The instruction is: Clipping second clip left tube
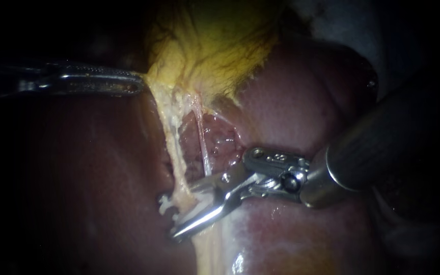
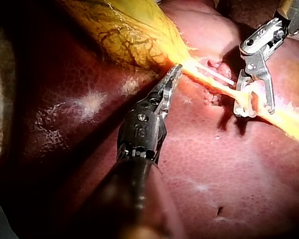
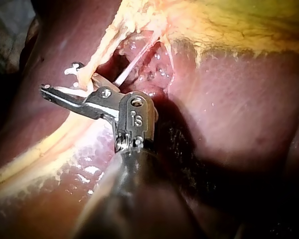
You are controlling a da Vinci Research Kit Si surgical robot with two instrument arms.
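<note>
The yellow gallbladder (image 1: 215, 46) lies on the dark red liver (image 1: 291, 102). From it a thick pale left tube (image 1: 171, 147) runs down, and a thin right tube (image 1: 203, 145) runs beside it. A white clip (image 1: 165, 202) sits low on the left tube. My right instrument (image 1: 184, 211) has its jaws open astride that tube, just beside the clip; the left wrist view shows one jaw on each side (image 2: 254, 110). My left instrument (image 1: 137, 84) is shut on the gallbladder's edge where the tubes start (image 2: 175, 72).
Raw reddish tissue (image 1: 225, 140) is exposed between the two tubes. The right instrument's thick shaft (image 1: 383, 137) crosses the liver from the right. A pale fatty strip (image 1: 210, 249) continues below the jaws.
</note>
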